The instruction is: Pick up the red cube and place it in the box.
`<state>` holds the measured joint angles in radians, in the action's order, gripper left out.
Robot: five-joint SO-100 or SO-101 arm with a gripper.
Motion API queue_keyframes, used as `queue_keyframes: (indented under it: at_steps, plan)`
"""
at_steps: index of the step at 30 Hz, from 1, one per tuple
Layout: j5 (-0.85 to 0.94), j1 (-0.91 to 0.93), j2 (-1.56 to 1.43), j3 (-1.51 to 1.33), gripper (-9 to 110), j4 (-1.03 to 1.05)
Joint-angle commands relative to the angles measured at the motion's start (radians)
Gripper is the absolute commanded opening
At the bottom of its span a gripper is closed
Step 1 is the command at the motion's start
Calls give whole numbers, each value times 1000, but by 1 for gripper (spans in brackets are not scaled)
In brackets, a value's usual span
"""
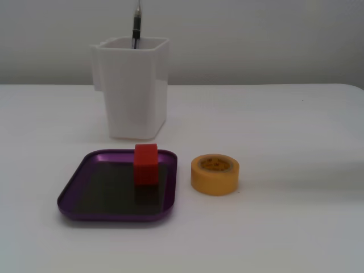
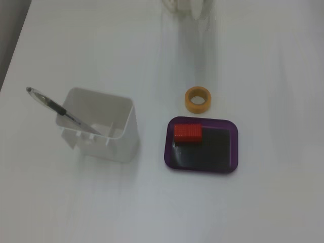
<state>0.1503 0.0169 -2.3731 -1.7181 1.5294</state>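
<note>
Cube (image 1: 146, 164) (image 2: 188, 133) sits in the box (image 1: 74, 193) (image 2: 230, 152), at its corner nearest the tape (image 1: 214, 174) (image 2: 197, 99). Tool out of frame, grip state can't tell.

place: office-like desk | evidence: white table (image 1: 296, 125), pen (image 2: 61, 110) in holder (image 1: 132, 85), tape roll (image 1: 214, 174)

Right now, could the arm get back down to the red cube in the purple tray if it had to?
Probably yes. The red cube stands uncovered in a corner of the box, open from above. The tape roll sits beside the tray and the white container stands apart. Only a blurred bit of the arm shows at the frame edge.
</note>
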Motion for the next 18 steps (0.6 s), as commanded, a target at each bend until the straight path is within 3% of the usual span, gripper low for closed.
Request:
queue_keyframes:
  at_steps: [1,8,18]
  plan:
    - [-9,38,-207,-276,19,-158]
    - [-12,83,-534,-764,19,-411]
    - [-15,69,-838,-1114,20,-423]
